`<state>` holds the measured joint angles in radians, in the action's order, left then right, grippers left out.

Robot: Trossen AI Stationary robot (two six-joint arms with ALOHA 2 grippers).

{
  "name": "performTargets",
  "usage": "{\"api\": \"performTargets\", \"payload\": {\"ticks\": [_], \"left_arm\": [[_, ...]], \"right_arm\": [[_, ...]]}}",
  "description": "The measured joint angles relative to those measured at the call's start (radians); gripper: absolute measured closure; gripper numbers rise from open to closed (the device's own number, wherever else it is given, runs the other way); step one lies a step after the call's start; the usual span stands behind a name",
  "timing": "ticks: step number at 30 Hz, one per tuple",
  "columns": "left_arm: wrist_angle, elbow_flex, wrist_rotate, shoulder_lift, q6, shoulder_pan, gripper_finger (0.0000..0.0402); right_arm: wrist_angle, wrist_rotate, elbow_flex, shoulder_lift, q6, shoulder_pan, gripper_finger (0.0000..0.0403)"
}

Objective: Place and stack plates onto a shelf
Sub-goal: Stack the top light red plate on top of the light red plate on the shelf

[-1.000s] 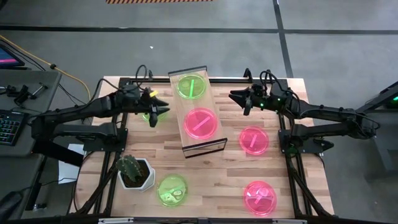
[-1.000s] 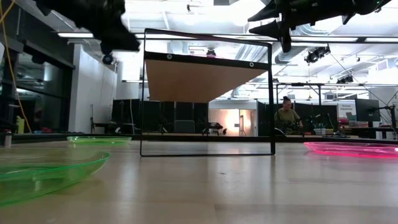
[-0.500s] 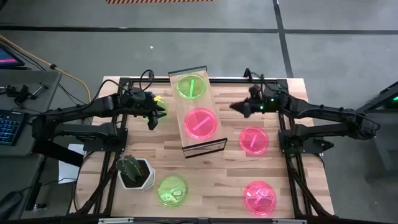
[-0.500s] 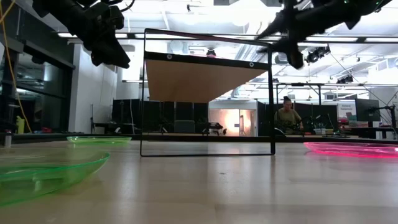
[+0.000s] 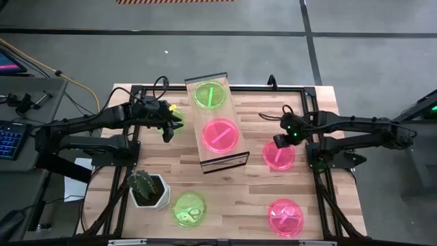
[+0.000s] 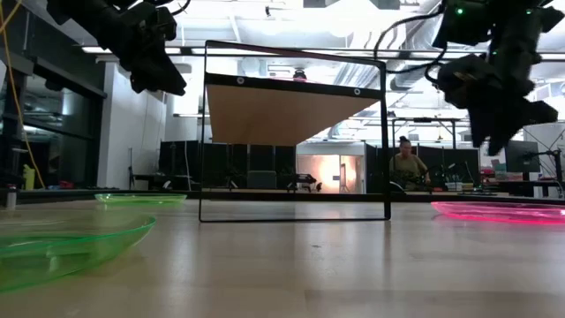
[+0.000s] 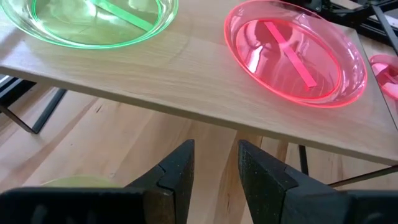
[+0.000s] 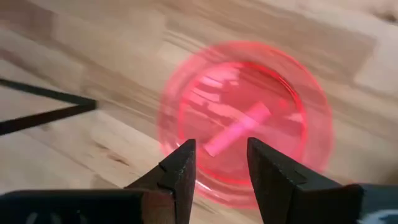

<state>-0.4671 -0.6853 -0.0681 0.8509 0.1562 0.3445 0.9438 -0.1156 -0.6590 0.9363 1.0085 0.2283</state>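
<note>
Right gripper (image 5: 279,143), fingers apart and empty, hovered over a pink plate (image 5: 278,154), apparently for pickup. Left gripper (image 5: 168,128), likewise apart, waited beside the shelf (image 5: 232,160).

Three pink plates (image 5: 221,134) and three green plates (image 5: 209,95) are sharing the scene with one shelf (image 5: 225,160), one cactus (image 5: 141,182) and two arms.

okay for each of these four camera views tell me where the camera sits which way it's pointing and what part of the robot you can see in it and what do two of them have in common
High view: overhead, facing straight down on the table; both arms, left gripper, right gripper.
Low view: tabletop height, facing level across to the shelf; both grippers hanging above.
Left wrist view: on the left arm, facing the shelf edge; its own open fingers.
Right wrist view: on the right arm, facing down at a pink plate; its own open fingers.
Shared: that pink plate shows in the high view too.
</note>
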Motion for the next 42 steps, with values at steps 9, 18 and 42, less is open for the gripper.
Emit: {"api": "performTargets", "payload": {"ticks": [9,18,42], "left_arm": [[0.000,0.000,0.001,0.000,0.000,0.000,0.0291],[0.001,0.000,0.001,0.000,0.000,0.000,0.0291],[0.001,0.000,0.001,0.000,-0.002,0.000,0.0291]], "right_arm": [[0.094,0.061,0.024,0.000,0.164,-0.069,0.0277],[-0.002,0.005,0.153,0.000,0.311,-0.137,0.0277],[0.016,0.256,0.157,0.008,1.084,-0.597,0.0277]]}}
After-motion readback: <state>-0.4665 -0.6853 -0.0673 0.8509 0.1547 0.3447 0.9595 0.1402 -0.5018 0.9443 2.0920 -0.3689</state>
